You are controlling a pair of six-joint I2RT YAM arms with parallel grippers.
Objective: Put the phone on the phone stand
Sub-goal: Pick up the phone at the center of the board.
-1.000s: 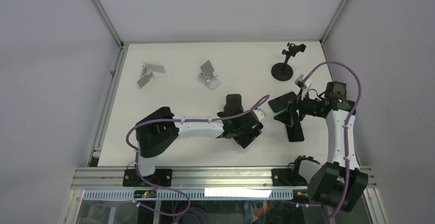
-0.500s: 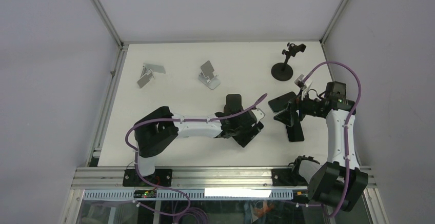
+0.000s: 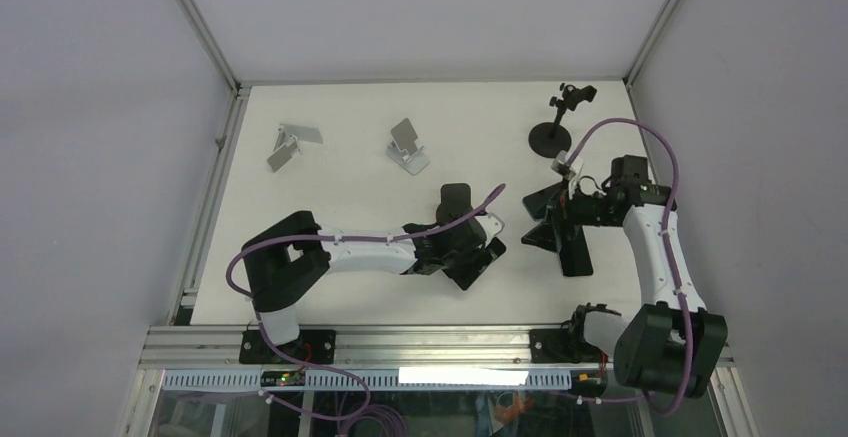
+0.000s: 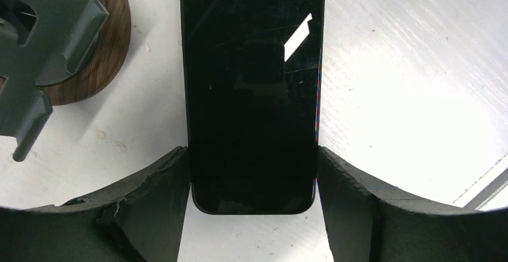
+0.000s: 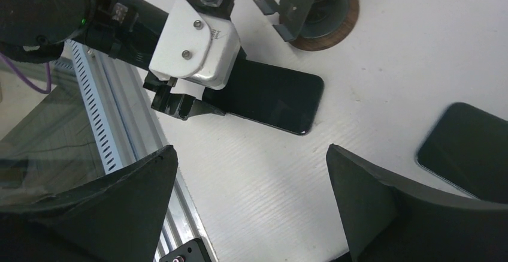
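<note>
A black phone lies flat on the white table, screen up. My left gripper is shut on its near end, one finger pressed against each long edge. From above, the phone sticks out past the left gripper toward the right. A grey metal phone stand on a round wooden base stands just behind the phone and holds nothing. That stand also appears beyond the phone in the right wrist view. My right gripper is open over bare table, right of the phone.
A second dark phone lies at the right edge of the right wrist view. A folded silver stand sits at the back left, and a black stand on a round base at the back right. The metal front rail runs close by.
My left gripper has narrowed from wide open until its fingers touch the phone's sides. The right arm has shifted a little to the left, its gripper still open.
</note>
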